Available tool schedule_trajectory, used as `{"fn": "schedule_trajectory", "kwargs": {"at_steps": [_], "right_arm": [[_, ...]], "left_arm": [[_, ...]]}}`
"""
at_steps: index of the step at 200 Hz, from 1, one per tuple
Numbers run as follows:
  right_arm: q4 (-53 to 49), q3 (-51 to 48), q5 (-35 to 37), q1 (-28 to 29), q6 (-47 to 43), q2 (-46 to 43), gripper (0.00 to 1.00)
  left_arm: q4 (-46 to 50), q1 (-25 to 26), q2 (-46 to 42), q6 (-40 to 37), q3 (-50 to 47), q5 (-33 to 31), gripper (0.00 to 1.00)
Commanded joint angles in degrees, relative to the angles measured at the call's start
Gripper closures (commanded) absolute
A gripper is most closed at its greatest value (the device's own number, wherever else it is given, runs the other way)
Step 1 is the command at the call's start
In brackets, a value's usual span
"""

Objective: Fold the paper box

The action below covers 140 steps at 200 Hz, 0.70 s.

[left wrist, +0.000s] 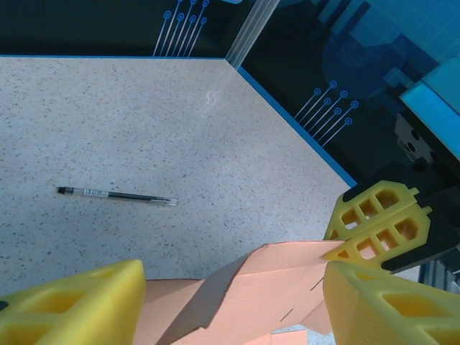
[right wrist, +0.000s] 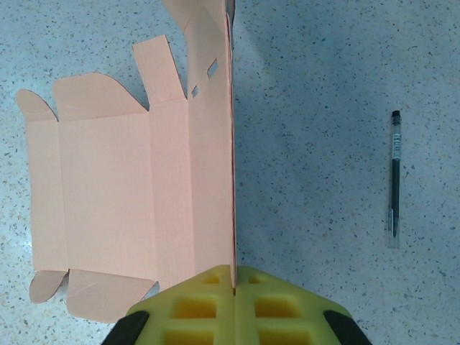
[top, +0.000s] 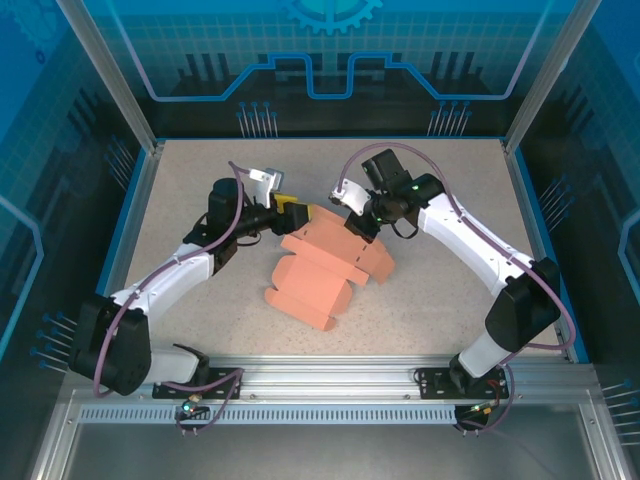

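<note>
**Card panel half raised**

The salmon-pink die-cut cardboard sheet (top: 318, 275) is lying on the speckled table (top: 200, 180), one panel standing upright. It is probably light and floppy, best taken by panel edges. The yellow right fingers (right wrist: 194, 305) are clenching that panel's edge; the left fingers (left wrist: 72, 302) are hanging released astride it.

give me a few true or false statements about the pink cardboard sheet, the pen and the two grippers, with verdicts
1. The right gripper is shut on an edge of the salmon-pink die-cut cardboard box sheet. True.
2. The thin dark pen lies on top of the sheet. False: it lies on the speckled table, apart from the sheet.
3. The left gripper is open, with cardboard between its yellow fingers. True.
4. The sheet is folded into a closed box. False: most of it lies flat, with one panel raised along the pinched edge.
</note>
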State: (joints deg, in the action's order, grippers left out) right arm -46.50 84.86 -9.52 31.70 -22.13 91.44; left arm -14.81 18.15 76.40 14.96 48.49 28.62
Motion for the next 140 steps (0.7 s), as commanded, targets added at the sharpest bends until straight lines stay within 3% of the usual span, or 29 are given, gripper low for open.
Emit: {"fn": "schedule_trajectory", "kwargs": {"at_steps": [1, 60, 140], "right_arm": [[-0.2, 0.4, -1.7, -0.8, 0.5, -0.4, 1.0], [0.5, 1.4, -2.5, -2.1, 4.2, 0.0, 1.0], [1.9, 1.3, -3.7, -2.3, 6.1, 0.0, 1.0]], "left_arm": [[-0.5, -0.5, 0.6, 0.0, 1.6, 3.4, 0.35], [-6.6, -0.3, 0.7, 4.0, -1.6, 7.6, 0.48], [-6.9, 2.0, 4.0, 4.2, 0.0, 8.6, 0.51]]}}
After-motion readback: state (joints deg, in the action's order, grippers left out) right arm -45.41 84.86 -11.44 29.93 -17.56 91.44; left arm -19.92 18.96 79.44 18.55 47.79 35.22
